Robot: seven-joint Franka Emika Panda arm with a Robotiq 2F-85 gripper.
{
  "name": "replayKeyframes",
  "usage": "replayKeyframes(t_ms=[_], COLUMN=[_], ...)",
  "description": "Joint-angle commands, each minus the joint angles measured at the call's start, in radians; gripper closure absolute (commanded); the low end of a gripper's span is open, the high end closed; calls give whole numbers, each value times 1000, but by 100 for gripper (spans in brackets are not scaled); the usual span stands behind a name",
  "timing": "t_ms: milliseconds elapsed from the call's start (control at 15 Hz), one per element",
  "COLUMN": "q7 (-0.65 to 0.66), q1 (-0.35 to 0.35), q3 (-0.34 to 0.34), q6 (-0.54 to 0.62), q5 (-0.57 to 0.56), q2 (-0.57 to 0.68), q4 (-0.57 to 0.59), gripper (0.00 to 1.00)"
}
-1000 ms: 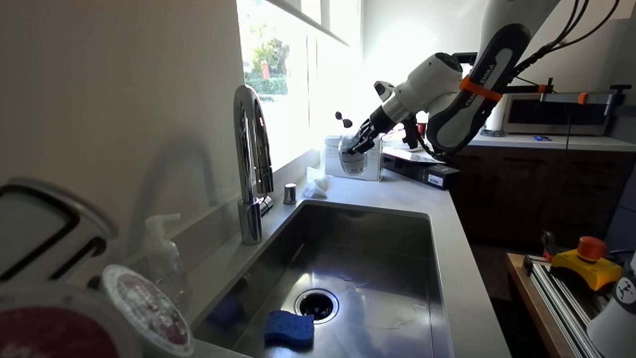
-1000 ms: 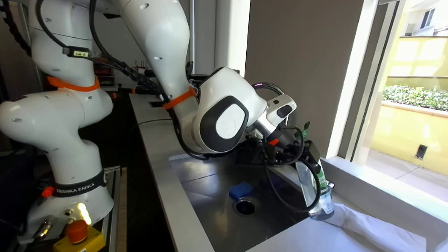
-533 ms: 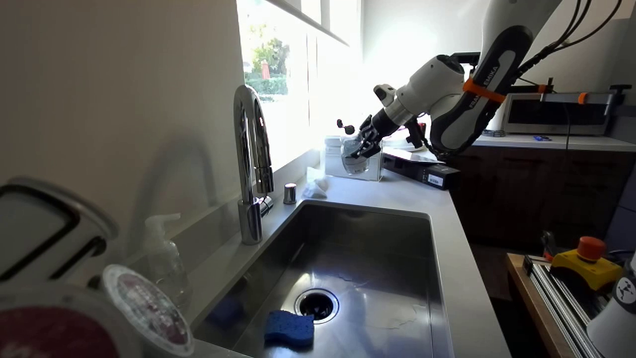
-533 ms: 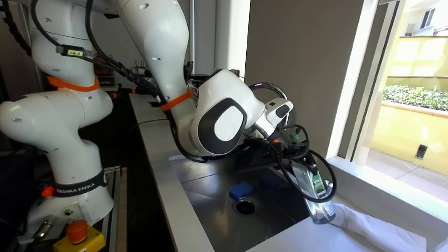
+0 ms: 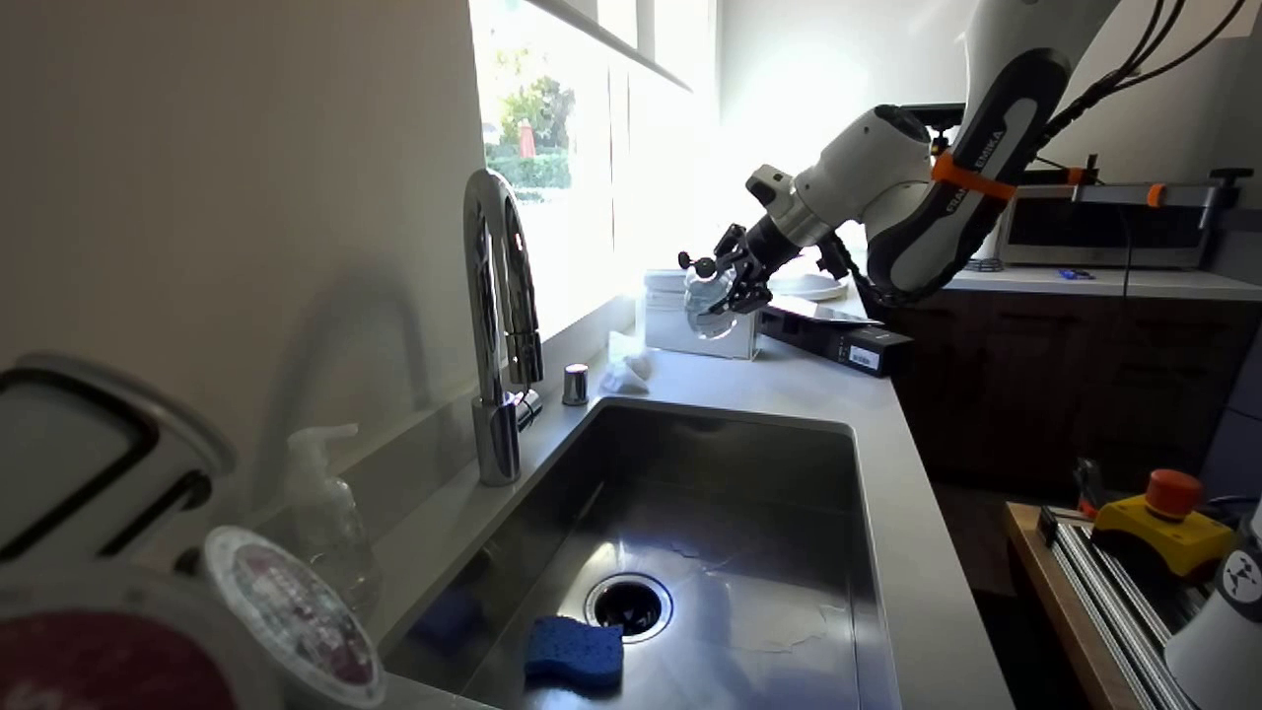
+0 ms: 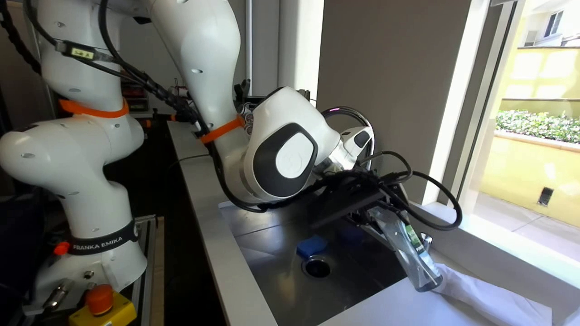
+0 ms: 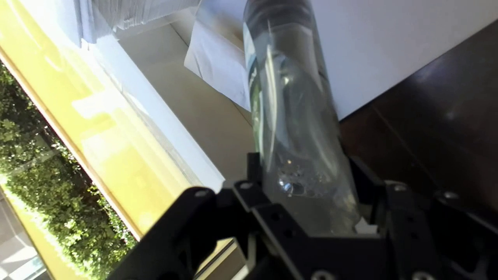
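Gripping tilted bottle (image 6: 408, 251), seemingly above counter (image 6: 376, 303)

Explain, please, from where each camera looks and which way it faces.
An exterior view: beyond the end of the sink nearer the sponge, facing along it; arm, gripper and some base show.
An exterior view: beyond the bottle, facing back over the sink; arm and base show.
Wrist view: at the arm's end, facing the bottle and counter; the gripper shows.
Both exterior views share the sponge.
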Motion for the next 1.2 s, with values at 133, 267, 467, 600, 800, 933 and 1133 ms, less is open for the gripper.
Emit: replayKeyframes(t_ms=[133, 267, 467, 600, 800, 933, 1133], q7=[-89, -108, -166, -202, -233, -262, -284], q1=[83, 99, 100, 107, 137, 148, 165], q3=[-86, -99, -91, -90, -108, -106, -99], q6=[-15, -18, -29, -48, -122, -192, -260], q5=[-106, -144, -172, -179, -220, -246, -286], q2=[-63, -74, -90, -102, -120, -135, -151], q4=[-4, 2, 1, 1, 10, 21, 33], gripper=[68, 68, 68, 68, 68, 68, 68])
